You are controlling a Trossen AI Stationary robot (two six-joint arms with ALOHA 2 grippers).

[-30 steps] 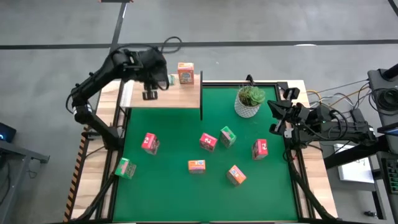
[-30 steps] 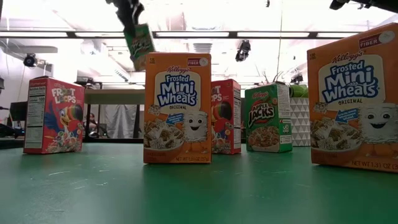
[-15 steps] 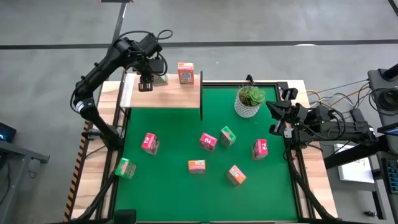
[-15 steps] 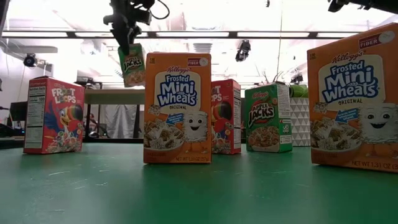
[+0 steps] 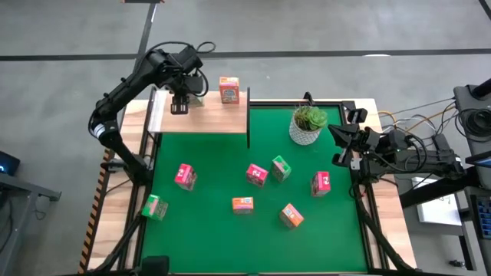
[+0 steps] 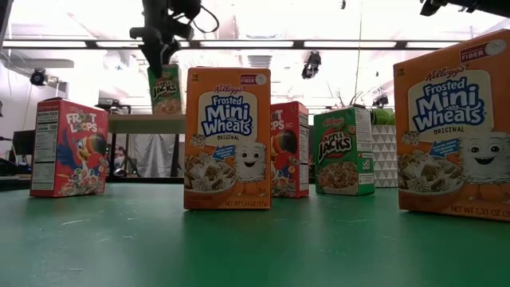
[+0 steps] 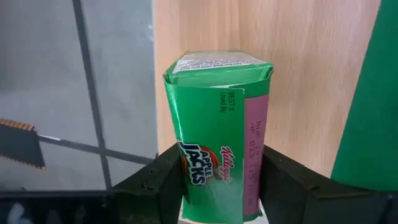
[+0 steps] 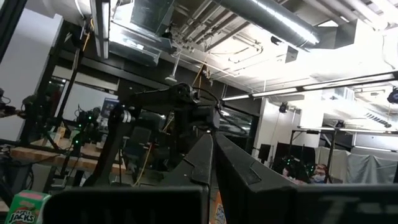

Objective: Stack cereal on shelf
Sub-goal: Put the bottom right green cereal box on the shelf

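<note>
While gripped: the left hand [image 7: 221, 186] clamps a green Apple Jacks cereal box [image 7: 217, 130] between its fingers, upright over the shelf [image 5: 201, 119].
Box look: green front, pink side panel, creased top flap.
Shelf load: one orange box [image 5: 229, 90] stands near the far edge.
Open room: bare plank surrounds the held box.
Right hand [image 8: 212, 168]: closed, parked beside the tabletop [image 5: 207, 222].
Hidden: whether the box bottom touches the plank cannot be told.
</note>
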